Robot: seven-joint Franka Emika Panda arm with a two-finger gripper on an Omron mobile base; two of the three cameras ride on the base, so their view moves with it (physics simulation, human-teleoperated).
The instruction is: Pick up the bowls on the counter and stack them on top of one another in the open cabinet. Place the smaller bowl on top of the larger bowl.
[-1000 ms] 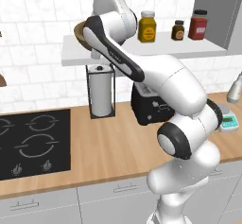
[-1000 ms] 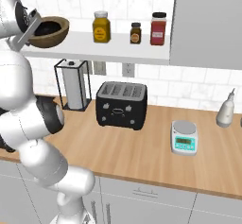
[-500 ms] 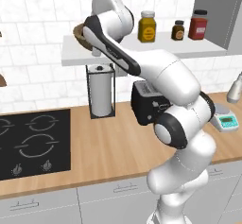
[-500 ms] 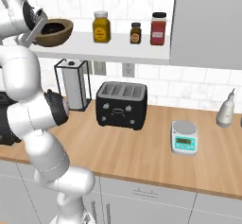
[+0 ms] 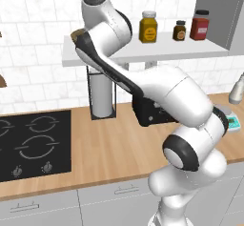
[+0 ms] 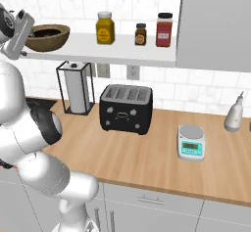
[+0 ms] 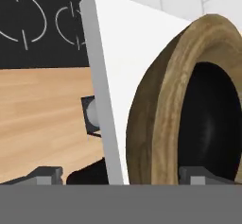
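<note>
The claw [image 6: 20, 30] is raised at the left end of the open cabinet [image 6: 122, 55], just beside the larger bowl [image 6: 46, 36]; its fingers are spread. In the hand view the wooden bowl [image 7: 212, 119] is seen on the white shelf board. Three jars [image 6: 104, 28] are ranged further along the shelf. Below, a toaster [image 6: 126, 108], a paper-towel holder [image 6: 76, 87] and a scale [image 6: 191, 143] are carried on the bench [image 6: 147, 162]

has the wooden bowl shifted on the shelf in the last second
Yes. In the right base view the larger bowl sits at the left end of the open cabinet shelf, a little further left of the yellow jar and lower than before.
</note>
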